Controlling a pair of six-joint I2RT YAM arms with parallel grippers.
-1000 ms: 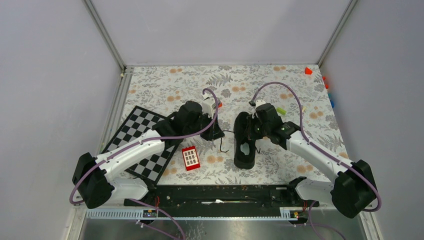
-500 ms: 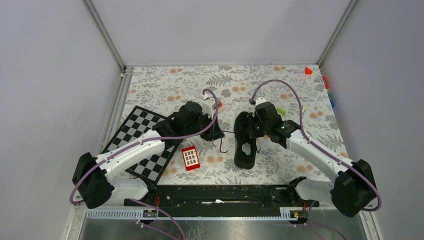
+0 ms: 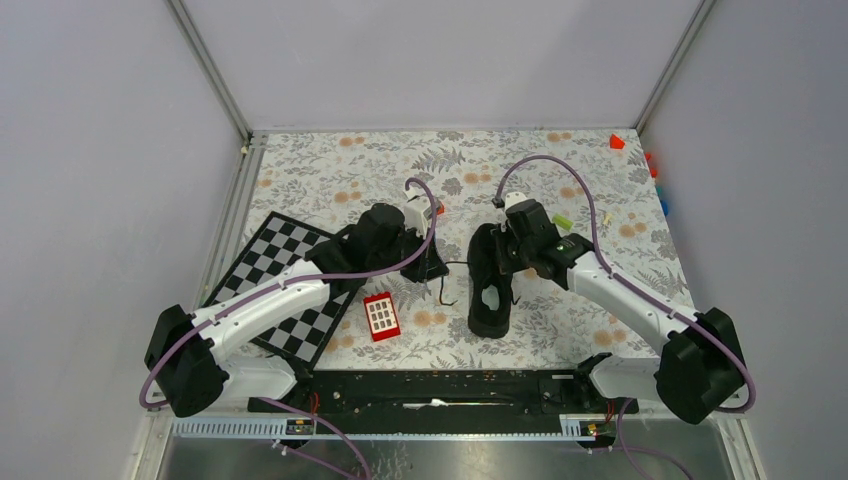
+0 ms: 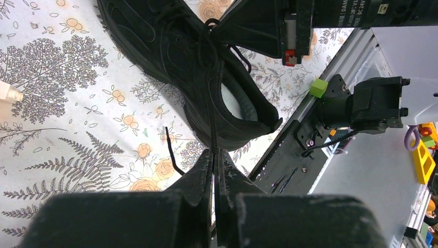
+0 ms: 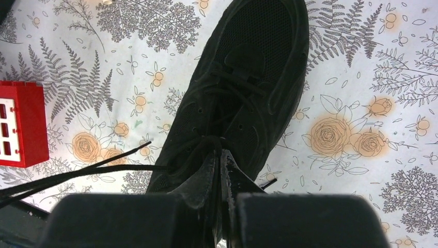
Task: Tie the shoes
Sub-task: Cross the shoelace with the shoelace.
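The left end effector [image 4: 214, 153] has its fingers pressed together on a thin black lace [image 4: 211, 111]. The lace runs taut from them to the eyelets of the all-black low-top sneaker [image 3: 489, 318]. This end effector sits just left of the sneaker's middle. A loose lace end [image 4: 170, 152] hangs down from its fingers.

The right end effector [image 5: 220, 151] is directly over the sneaker's laced throat. Its fingers are together and its tips are down among the crossed laces. I cannot tell whether a strand is caught between them. One lace strand runs from under it off the sneaker's left side.

The sneaker stands upright on its sole on the counter [image 3: 330, 170], which is covered in a white cloth printed with grey ferns and orange flowers. Its toe points away from the arm bases, and its pale grey insole [image 4: 238, 103] shows.

A red rectangular block with white squares [image 3: 381, 316] lies left of the sneaker's heel, apart from it. A black-and-white chequered board [image 3: 265, 270] lies further left of the sneaker, partly under the left arm.
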